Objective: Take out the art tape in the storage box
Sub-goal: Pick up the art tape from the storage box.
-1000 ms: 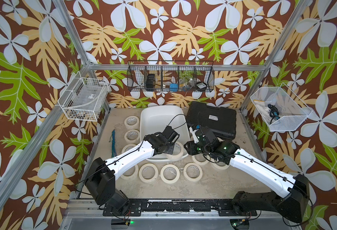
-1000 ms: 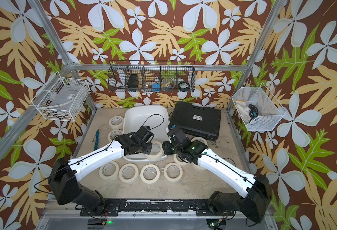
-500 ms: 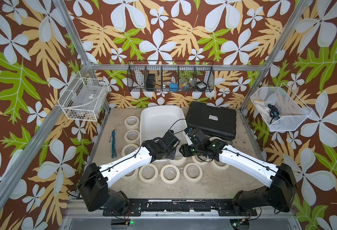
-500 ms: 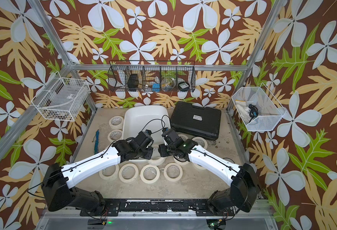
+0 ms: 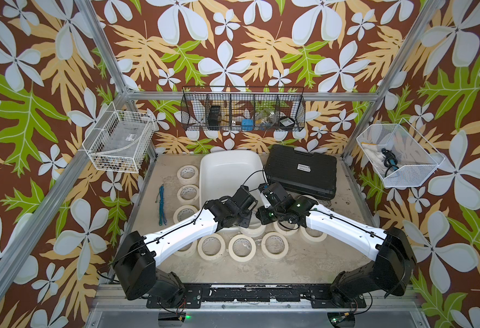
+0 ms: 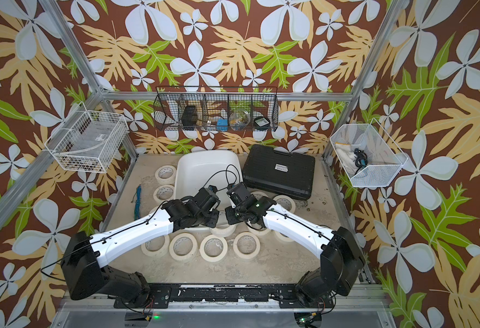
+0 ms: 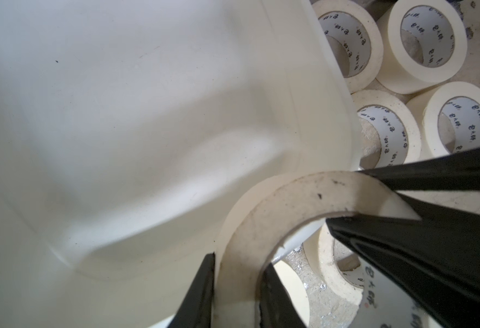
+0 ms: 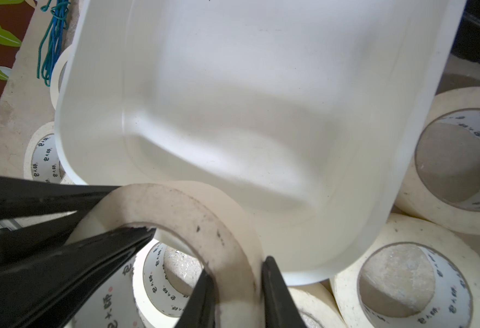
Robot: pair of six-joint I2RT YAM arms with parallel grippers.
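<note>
One art tape roll [image 7: 304,193] sits raised at the robot-side rim of the storage box [image 5: 227,170], pinched by both tools at once. The left tool [image 7: 237,272] clamps the ring wall, one finger inside the core and one outside. The right tool [image 8: 236,272] clamps it likewise, further round the ring. The other rolls [image 5: 241,247] lie on the table [image 5: 290,264] around the box.
</note>
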